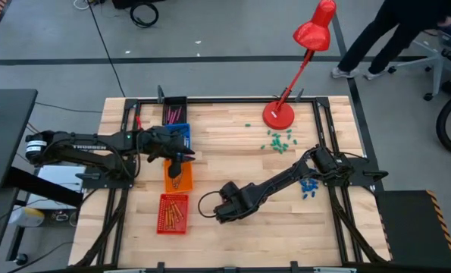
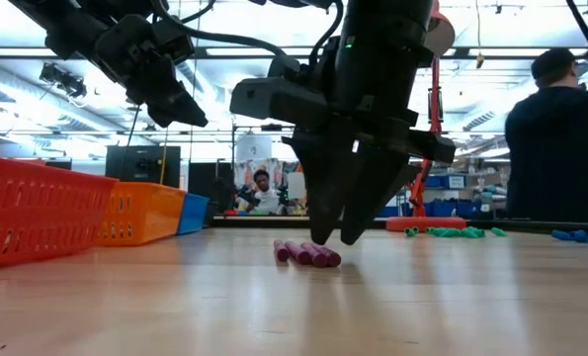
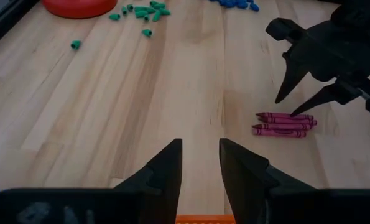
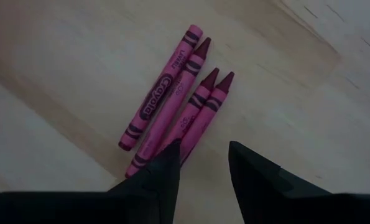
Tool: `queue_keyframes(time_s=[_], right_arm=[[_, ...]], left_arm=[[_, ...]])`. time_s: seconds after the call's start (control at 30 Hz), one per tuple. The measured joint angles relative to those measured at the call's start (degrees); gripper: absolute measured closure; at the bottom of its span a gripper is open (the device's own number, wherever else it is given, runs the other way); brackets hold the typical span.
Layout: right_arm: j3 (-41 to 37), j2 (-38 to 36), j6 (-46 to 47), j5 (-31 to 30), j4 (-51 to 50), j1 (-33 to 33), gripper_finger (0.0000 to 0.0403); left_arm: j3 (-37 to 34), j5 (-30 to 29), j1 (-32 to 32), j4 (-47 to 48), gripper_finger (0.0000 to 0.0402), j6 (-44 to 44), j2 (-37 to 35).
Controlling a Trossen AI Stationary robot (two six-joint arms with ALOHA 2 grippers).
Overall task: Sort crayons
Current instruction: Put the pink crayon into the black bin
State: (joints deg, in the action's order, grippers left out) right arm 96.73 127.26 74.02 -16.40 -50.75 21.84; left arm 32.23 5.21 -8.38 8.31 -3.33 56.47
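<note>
Several magenta crayons [image 4: 178,106] lie side by side on the wooden table [image 1: 233,159], also seen in the low view as crayons [image 2: 308,254]. My right gripper [image 4: 203,146] points steeply down over their blunt ends, open, its tips close above the table [image 2: 333,240]. My left gripper [image 3: 200,143] is open with nothing between its fingers, raised over the orange bin [image 1: 177,176] at the table's left [image 1: 181,161]. A black bin [image 1: 174,114] at the far left holds pink crayons. A red bin [image 1: 173,214] near the front holds orange ones. My right gripper has one fingertip [image 4: 171,152] right over the blunt end of a magenta crayon [image 4: 148,155], coming from above. Whether it touches the crayon cannot be told. The crayons lie flat on the table.
A blue bin [image 1: 181,136] stands between the black and orange bins. A red desk lamp [image 1: 279,114] stands at the far edge, with green bits [image 1: 278,140] near its base and blue bits [image 1: 308,188] under the right arm. A person [image 2: 555,138] stands beyond the table.
</note>
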Motion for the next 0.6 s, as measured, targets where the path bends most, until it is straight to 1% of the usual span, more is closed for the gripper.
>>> queue_keyframes(time_s=[0.23,0.33,0.6], right_arm=[[-0.1,0.0,0.3,-0.5,0.8,0.0,0.0261],[-1.3,0.0,1.2,-0.9,1.5,0.0,0.0261],[-3.2,-0.1,2.5,0.3,1.7,0.0,0.0261]], left_arm=[[0.0,0.0,0.0,0.0,0.0283,0.0,0.0],[0.0,0.0,0.0,0.0,0.0283,0.0,0.0],[0.0,0.0,0.0,0.1,0.0283,0.0,0.0]])
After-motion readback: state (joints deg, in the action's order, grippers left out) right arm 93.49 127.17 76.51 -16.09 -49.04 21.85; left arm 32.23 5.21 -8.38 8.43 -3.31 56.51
